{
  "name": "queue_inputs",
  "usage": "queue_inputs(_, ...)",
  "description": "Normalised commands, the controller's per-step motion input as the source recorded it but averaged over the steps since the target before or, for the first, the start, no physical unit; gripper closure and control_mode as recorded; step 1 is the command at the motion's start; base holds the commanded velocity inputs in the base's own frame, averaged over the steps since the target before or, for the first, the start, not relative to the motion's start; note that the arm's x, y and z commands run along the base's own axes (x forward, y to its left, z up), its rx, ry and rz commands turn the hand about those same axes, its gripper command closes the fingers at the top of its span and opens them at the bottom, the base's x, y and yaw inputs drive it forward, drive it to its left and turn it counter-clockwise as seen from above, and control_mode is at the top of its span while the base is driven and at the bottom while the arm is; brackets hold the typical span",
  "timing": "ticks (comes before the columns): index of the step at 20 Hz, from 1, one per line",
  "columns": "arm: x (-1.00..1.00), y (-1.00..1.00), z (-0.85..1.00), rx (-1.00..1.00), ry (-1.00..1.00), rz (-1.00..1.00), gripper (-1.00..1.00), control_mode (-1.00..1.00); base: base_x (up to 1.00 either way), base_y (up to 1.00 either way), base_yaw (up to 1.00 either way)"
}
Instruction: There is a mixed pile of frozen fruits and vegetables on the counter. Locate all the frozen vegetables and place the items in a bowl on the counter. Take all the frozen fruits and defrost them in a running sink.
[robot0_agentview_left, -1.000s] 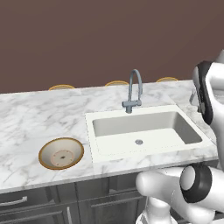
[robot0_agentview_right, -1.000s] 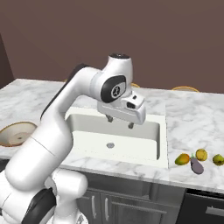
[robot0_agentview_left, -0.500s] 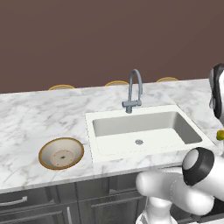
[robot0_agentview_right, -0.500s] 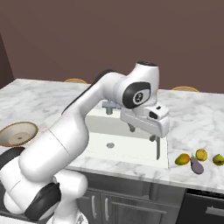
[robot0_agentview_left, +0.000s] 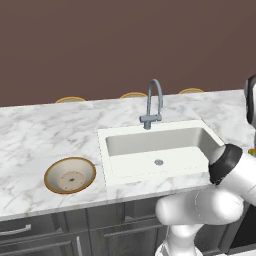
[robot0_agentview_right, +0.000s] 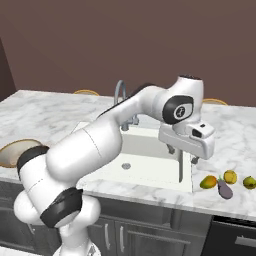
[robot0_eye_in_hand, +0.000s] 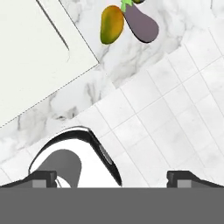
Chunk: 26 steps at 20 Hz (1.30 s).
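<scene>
On the white marble counter we see the bowl, an eggplant and perhaps three yellowish pieces beside it.

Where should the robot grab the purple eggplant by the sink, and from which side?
Grip the eggplant across its rounded body, coming straight down from above: it lies flat on the counter. A fruit crowds its stem end, so stay toward the fat end.

Veined marble counter; seemingly glossy eggplant.
</scene>
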Motion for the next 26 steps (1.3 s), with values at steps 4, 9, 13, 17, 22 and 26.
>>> queue_inputs(4, 0.26, -0.50, -0.40, 0.01, 0.15, 0.07, -1.00, -1.00, 0.00, 0.00, 0.00)
queue_inputs(9, 0.49, -0.44, -0.55, 0.06, 0.08, 0.15, -1.00, -1.00, 0.00, 0.00, 0.00)
queue_inputs(13, 0.51, -0.43, -0.39, 0.11, 0.03, 0.22, -1.00, -1.00, 0.00, 0.00, 0.00)
queue_inputs(17, 0.32, -0.45, -0.27, 0.12, 0.04, 0.23, -1.00, -1.00, 0.00, 0.00, 0.00)
queue_inputs(22, 0.21, -0.43, -0.17, 0.03, 0.05, 0.18, -1.00, -1.00, 0.00, 0.00, 0.00)
queue_inputs(26, 0.34, -0.37, -0.22, 0.04, 0.00, 0.18, -1.00, -1.00, 0.00, 0.00, 0.00)
